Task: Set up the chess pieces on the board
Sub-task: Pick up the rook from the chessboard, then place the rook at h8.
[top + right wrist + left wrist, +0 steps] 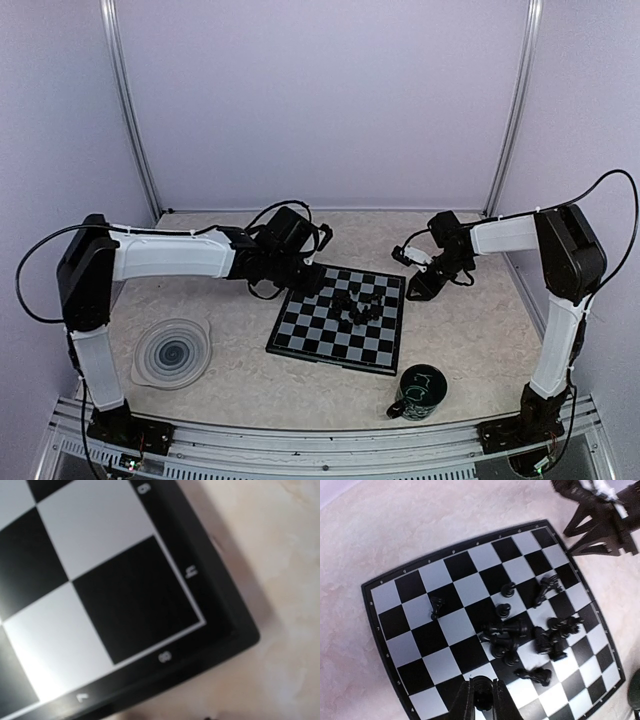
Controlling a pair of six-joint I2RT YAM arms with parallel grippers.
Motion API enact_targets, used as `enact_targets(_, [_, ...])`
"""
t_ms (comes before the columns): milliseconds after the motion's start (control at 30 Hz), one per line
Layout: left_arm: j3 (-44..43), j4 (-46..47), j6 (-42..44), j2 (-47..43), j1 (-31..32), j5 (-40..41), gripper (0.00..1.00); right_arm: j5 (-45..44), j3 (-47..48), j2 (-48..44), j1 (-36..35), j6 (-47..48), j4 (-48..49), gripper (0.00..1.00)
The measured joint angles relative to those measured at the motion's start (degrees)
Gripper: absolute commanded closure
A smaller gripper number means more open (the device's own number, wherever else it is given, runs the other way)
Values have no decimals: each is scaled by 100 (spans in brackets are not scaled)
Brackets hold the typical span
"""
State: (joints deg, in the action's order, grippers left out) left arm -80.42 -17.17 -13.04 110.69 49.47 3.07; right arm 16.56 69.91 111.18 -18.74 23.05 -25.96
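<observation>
Presently, item 1: flat square chessboard [312,335] with black and light grey squares and a thin dark border. It lies on the beige mottled tabletop [470,340] at mid-table, between the 2 arms. It is turned slightly, so its sides run askew to the table edge. The corner lettered h and 8 points toward the right arm.

Item 2: tiny black chess pieces [540,637], heaped on the board's centre and the half nearer the right arm.
- Most lie on their sides, touching one another, with long axes pointing every way.
- A few stand upright at the edge of the heap.
- 1 lone pawn [436,607] lies well apart from the heap, on the half nearer the left arm.

Item 3: held piece [480,692], a small black figurine with a rounded head.
- It is above the board's edge nearest the left arm, with its head facing the wrist camera.
- Its long axis runs along the fingers.
- Whether its base touches the board cannot be told.

Item 4: left gripper [481,701], black, 2 fingers, clamped on the held piece.

Item 5: right gripper [418,287], black, poised just beside the h-8 corner. Whether its fingers stand apart or together cannot be told.

Item 6: round grey spiral-patterned plate [172,352], near the left arm's base.

Item 7: dark green mug [418,392], just beside the board's near corner on the right arm's side.
</observation>
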Motion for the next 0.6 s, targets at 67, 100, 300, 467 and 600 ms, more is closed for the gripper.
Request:
enact_targets(67, [208,-15,-22,-393,79,74,90,-2,-2,0,0,7,11,63])
enact_targets(100, [334,-37,-46,-621,118,120,90,-7,-2,0,0,9,20,63])
enact_targets(300, [1333,-61,-389,-1744,391,367,90,-63,-7,0,0,42,48,63])
enact_targets(467, [2055,-136,-728,-1950,599,476,89,-107,-15,0,0,114,66,63])
enact_targets(600, [2479,-160,-885,-1989,658,472,89,-140,-35,-9,0,149,103,63])
